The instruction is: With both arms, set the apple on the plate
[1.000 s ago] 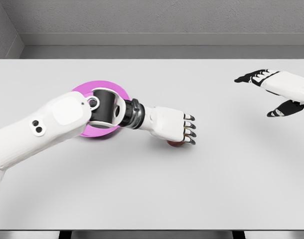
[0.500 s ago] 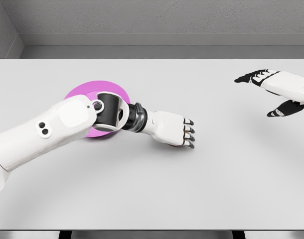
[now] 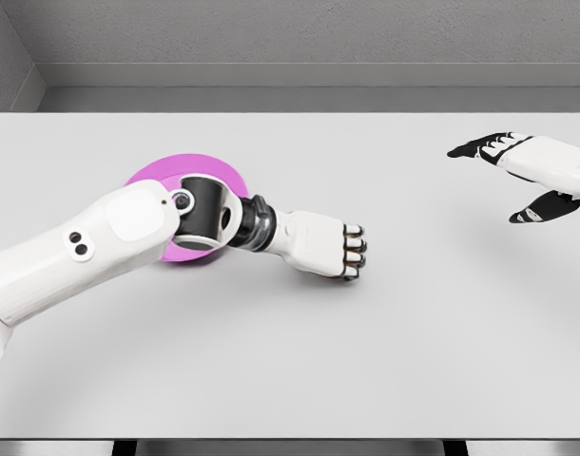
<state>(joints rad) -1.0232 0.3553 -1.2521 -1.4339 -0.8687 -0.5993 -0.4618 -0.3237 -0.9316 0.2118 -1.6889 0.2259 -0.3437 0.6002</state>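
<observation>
While my left arm reaches out across the white table (image 3: 290, 361) from the lower left, my left hand (image 3: 323, 245) lies palm down near the table's middle, knuckles up, its dark-tipped fingers (image 3: 354, 249) curled under into a fist. I cannot see the apple at all from my head camera; it may sit beneath that curled hand, but the palm hides whatever is under it, so I cannot tell whether I am grasping it or only clenched over bare table. My forearm and the black elbow joint cross over the pink plate (image 3: 166, 171), which lies flat on the table's left half, and cover its middle and left portions; only its far and right rim and a strip of its near rim show. The hand itself is off the plate, to its right, on the table surface. My right hand (image 3: 528, 176) hangs above the far right side of the table, well apart from the left, with its black fingers spread loosely and the thumb lower down, holding nothing. A grey wall runs behind the table's far edge.
</observation>
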